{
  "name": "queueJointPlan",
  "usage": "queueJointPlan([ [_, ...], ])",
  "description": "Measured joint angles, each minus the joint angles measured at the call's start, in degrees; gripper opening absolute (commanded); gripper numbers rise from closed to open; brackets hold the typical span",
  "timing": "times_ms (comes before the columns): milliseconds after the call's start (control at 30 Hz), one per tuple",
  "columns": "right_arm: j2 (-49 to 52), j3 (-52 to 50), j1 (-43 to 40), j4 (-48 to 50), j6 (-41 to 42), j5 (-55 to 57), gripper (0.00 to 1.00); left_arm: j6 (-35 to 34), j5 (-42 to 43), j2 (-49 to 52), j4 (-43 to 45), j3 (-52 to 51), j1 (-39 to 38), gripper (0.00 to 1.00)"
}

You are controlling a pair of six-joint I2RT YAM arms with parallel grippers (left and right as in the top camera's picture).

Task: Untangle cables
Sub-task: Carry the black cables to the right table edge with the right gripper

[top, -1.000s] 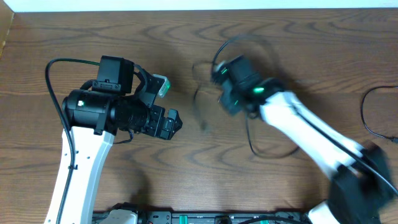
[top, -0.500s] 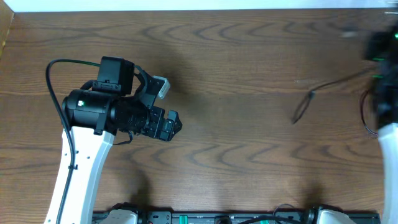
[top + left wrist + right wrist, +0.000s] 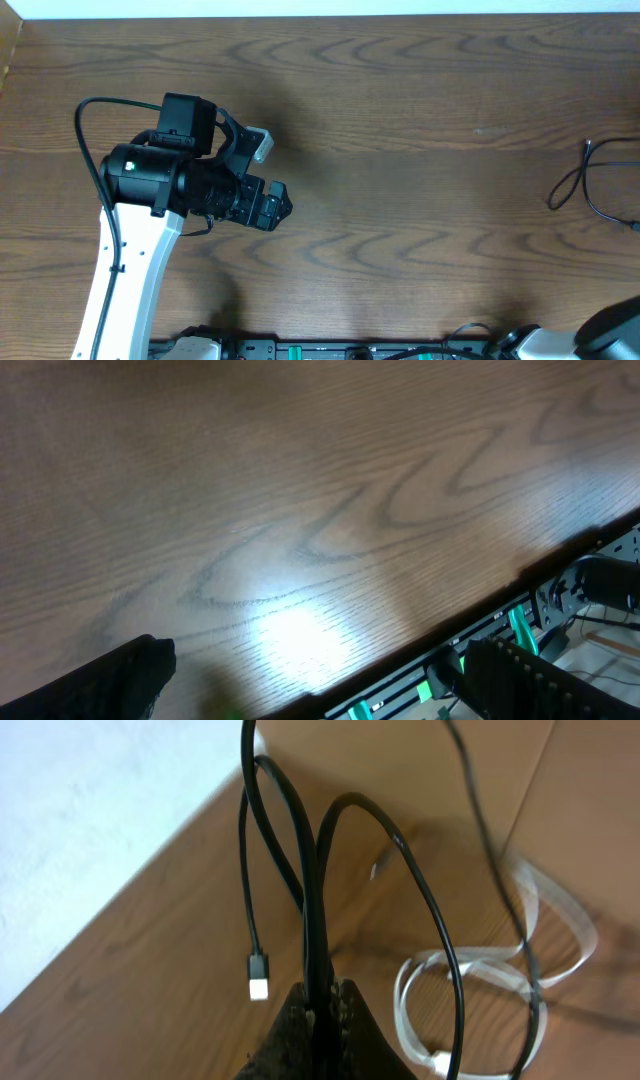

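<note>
Pinching a black cable (image 3: pixel 312 910) between closed fingers, the right gripper (image 3: pixel 322 1000) holds it running upward, a white cable (image 3: pixel 560 900) lying to its right. The left gripper (image 3: pixel 272 203), spread wide and empty, sits well apart from the cables (image 3: pixel 572 183) at the table's (image 3: pixel 400 120) right edge, so the right arm is nearer.

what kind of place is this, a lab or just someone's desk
Probably a robot lab bench, not a home desk: a robot arm standing at a wood-grain table, a metal rail with green parts along its front edge, and black cables pinched in the right gripper.
</note>
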Motion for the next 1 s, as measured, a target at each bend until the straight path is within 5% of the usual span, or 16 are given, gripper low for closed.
queueJointPlan([
  [167,7.45,0.00,-2.29,-2.73,2.78,-5.81,0.02,0.00,0.00,0.00,0.00,0.00,0.00,0.98],
  [200,8.74,0.00,-2.67,-3.21,3.10,-6.64,0.52,0.00,0.00,0.00,-0.02,0.00,0.00,0.98],
  [267,12.50,0.00,-3.67,-4.22,3.91,-9.01,0.99,0.00,0.02,0.00,-0.02,0.00,0.00,0.98],
  [667,16.94,0.00,-4.76,-5.55,4.98,-20.26,0.99,0.00,0.02,0.00,-0.04,0.00,0.00,0.98],
  [1000,-0.83,0.79,1.88,-0.46,3.52,-31.69,0.99,0.00,0.02,0.00,0.00,0.00,0.00,0.98],
])
